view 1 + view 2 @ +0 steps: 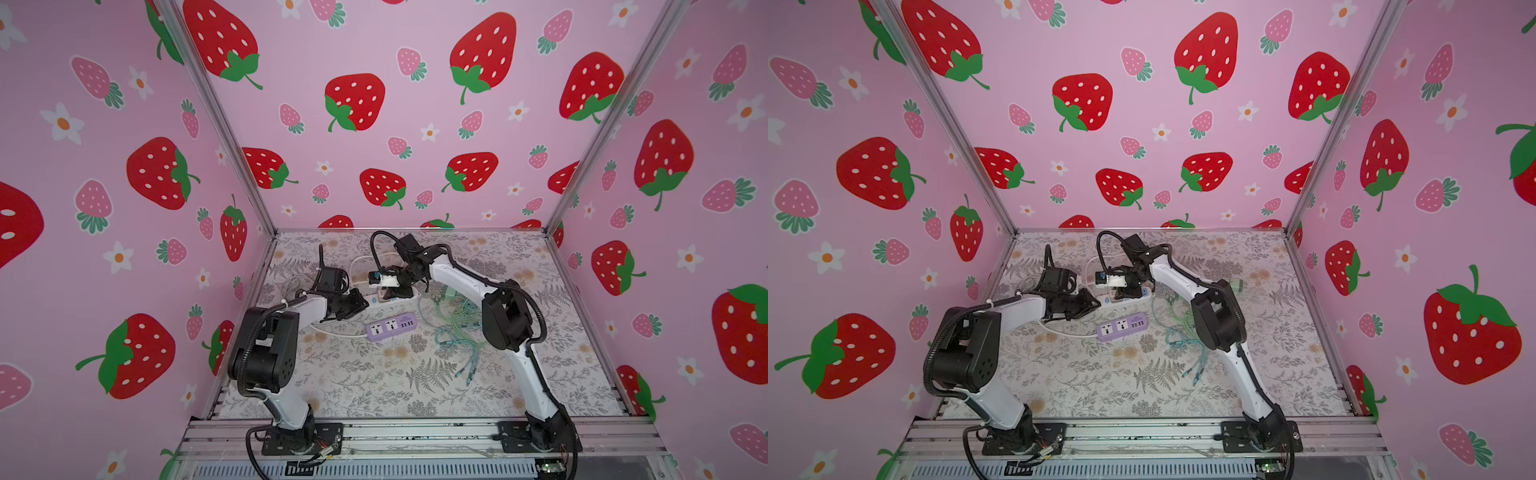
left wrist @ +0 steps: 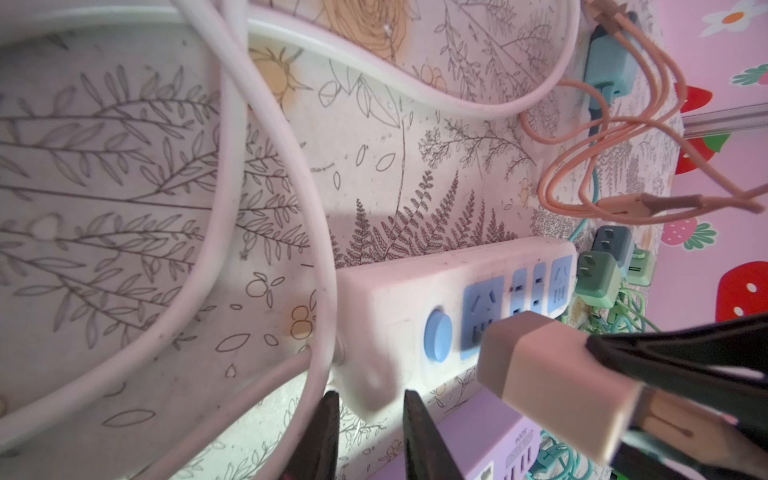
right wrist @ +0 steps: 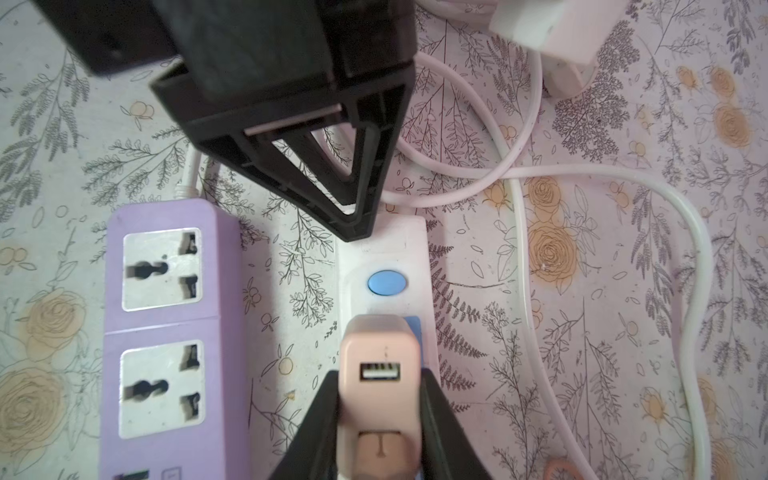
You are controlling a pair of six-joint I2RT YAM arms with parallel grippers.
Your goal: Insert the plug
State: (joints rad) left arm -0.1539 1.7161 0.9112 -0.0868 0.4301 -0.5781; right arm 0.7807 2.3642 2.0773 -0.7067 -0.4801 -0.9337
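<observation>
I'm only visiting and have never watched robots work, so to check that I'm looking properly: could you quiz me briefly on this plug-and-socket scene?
1. True or false: the right gripper is clamped on the pink charger.
2. Over which colour of power strip is the charger held? A) purple B) white C) green
3. Fill in: the left gripper has a finger on either side of one ____ of the white power strip, near its round blue button.

Key: 1 true; 2 B; 3 end.
</observation>
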